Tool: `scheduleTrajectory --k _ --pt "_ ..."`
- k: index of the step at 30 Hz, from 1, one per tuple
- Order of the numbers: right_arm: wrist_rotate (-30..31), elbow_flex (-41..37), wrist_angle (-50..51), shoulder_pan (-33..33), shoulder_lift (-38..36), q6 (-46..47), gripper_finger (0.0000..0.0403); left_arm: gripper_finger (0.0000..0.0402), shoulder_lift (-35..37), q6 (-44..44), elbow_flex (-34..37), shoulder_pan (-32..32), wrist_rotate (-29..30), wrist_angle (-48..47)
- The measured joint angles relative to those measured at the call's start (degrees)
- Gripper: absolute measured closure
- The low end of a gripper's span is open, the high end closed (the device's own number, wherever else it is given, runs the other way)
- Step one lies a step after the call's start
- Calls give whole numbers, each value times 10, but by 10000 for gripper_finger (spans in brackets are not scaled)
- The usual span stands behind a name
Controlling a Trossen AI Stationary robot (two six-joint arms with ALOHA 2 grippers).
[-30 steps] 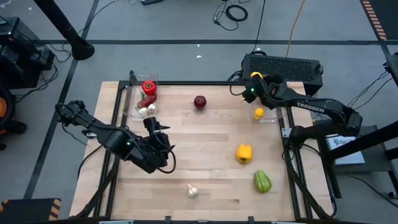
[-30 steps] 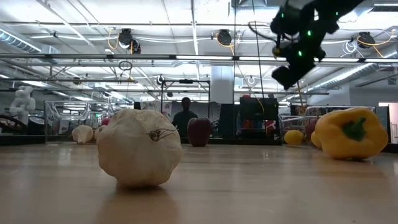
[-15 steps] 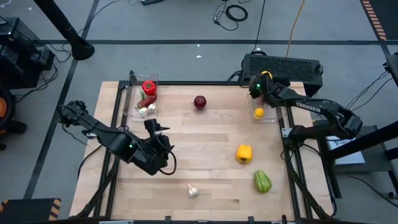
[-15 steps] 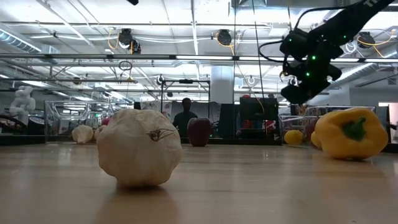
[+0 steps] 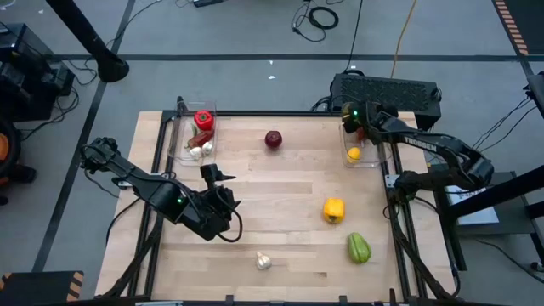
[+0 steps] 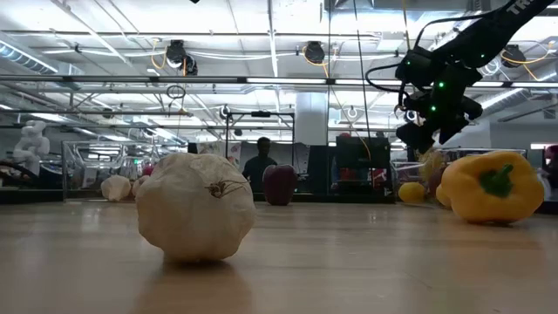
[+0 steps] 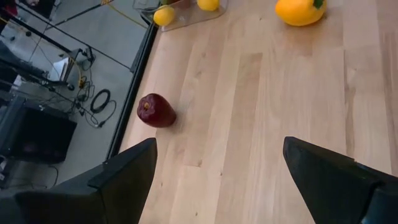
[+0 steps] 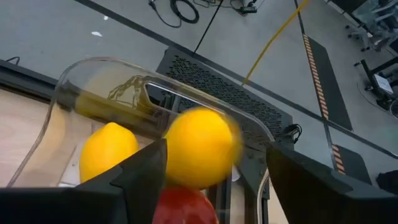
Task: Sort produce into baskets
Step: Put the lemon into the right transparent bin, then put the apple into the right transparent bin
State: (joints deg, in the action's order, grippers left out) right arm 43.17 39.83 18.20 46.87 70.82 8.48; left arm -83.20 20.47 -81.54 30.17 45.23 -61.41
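Yellow round lemon (image 8: 199, 146) is sitting straight above the clear plastic basket (image 8: 112, 60), between the right hand's (image 8: 216, 155) fingers, which are spreading open, too wide to be gripping it.

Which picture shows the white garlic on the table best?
The low view: the garlic sits big and close, papery skin clear. The high view shows the garlic as a small white dot near the table's front edge. Neither wrist view shows it.

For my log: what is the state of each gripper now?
Left gripper: open, empty, above the table.
Right gripper: open over the right basket, a lemon between its fingers.
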Motion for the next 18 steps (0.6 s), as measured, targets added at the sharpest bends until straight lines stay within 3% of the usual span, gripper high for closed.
scheduleTrajectory --k 10,18 --pt "-1 0 1 -5 1 0 133 50 0 -3 0 0 0 1" --pt "-2 0 9 -116 -82 28 133 50 0 -94 24 -1 0 85"
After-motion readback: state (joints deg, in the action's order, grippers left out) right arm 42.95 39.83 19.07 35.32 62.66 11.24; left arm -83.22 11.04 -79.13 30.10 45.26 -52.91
